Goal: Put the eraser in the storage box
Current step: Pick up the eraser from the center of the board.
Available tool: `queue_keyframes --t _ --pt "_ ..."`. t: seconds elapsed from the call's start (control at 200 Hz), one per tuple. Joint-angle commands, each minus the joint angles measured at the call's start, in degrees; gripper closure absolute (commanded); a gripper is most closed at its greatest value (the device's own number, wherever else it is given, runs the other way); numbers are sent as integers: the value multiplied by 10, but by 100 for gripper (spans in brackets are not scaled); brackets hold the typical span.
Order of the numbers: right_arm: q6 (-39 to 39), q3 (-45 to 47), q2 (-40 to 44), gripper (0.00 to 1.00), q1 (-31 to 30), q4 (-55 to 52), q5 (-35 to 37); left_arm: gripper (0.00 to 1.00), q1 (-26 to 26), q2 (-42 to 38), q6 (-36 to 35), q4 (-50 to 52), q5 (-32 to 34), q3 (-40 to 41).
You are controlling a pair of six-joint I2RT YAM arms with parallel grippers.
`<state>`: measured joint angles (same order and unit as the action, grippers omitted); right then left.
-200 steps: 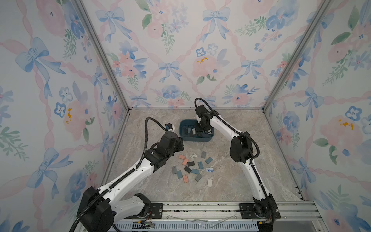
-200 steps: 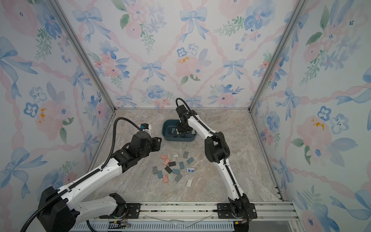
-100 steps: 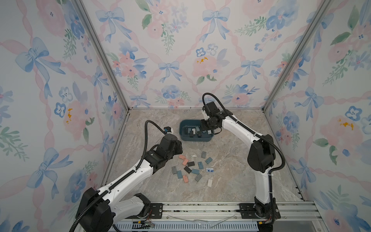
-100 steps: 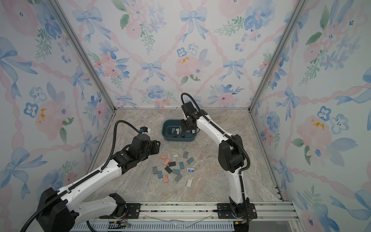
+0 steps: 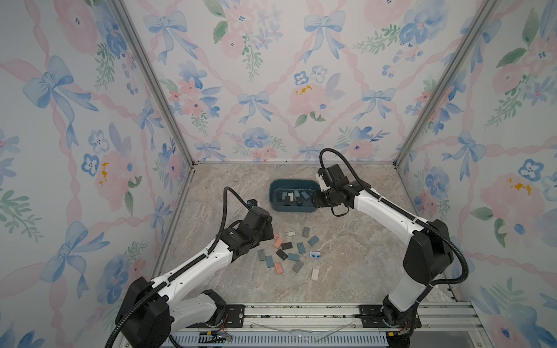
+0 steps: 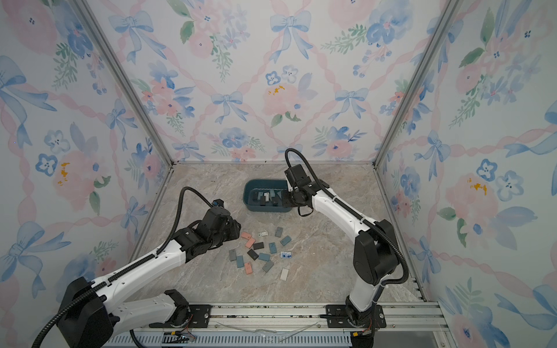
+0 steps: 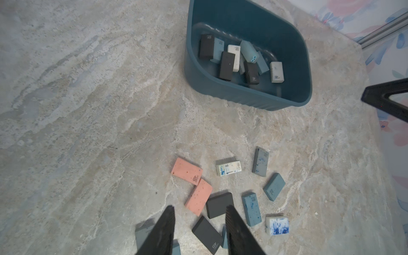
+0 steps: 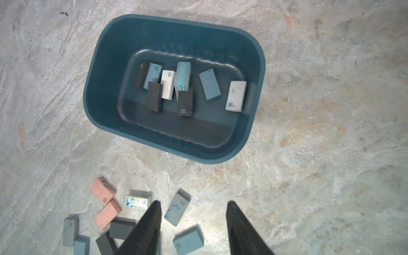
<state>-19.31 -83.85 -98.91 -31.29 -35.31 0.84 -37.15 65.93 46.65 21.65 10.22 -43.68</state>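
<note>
Left arm: the white and black left arm (image 5: pixel 193 266) reaches in from the near left corner towards the middle of the table (image 5: pixel 355 271).
Left gripper: the left gripper (image 7: pixel 199 207) hangs over the near left edge of the eraser pile. Its fingers (image 7: pixel 164 231) are spread with only table and erasers showing through the gap. It grips nothing.
Loose erasers: the loose erasers (image 5: pixel 300 247) lie flat and scattered on the table between the two arms, in front of the box and outside it. There are blue, grey, black and white ones.
Pink erasers: two pink erasers (image 7: pixel 186 174) lie corner to corner at the left edge of the pile, and a third sits at its near side in both top views.
Storage box: the storage box (image 5: pixel 275 188) stands upright on the table behind the pile, near the back wall and apart from the loose erasers.
Erasers in the box: the erasers in the box (image 8: pixel 209 85) number at least eight. They are black, white and light blue, and several overlap towards one end.
Right gripper: the right gripper (image 8: pixel 194 202) is held by the right end of the box in both top views. Its fingers (image 8: pixel 240 229) stand wide apart with nothing between them.
Right arm: the right arm (image 5: pixel 388 211) comes in from the near right.
</note>
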Motion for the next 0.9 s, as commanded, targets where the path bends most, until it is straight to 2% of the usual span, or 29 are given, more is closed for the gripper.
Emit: queue_keyframes --t 0.0,0.465,0.665,0.895 --pt "-8 14 19 49 -4 19 13 57 -6 6 29 37 -13 11" --pt "-20 59 38 49 -1 43 11 53 -22 6 79 73 -25 77" --pt "-25 69 38 49 3 45 9 46 -21 13 88 72 -25 88" --pt "-27 78 38 49 6 47 6 43 -22 36 90 73 -24 86"
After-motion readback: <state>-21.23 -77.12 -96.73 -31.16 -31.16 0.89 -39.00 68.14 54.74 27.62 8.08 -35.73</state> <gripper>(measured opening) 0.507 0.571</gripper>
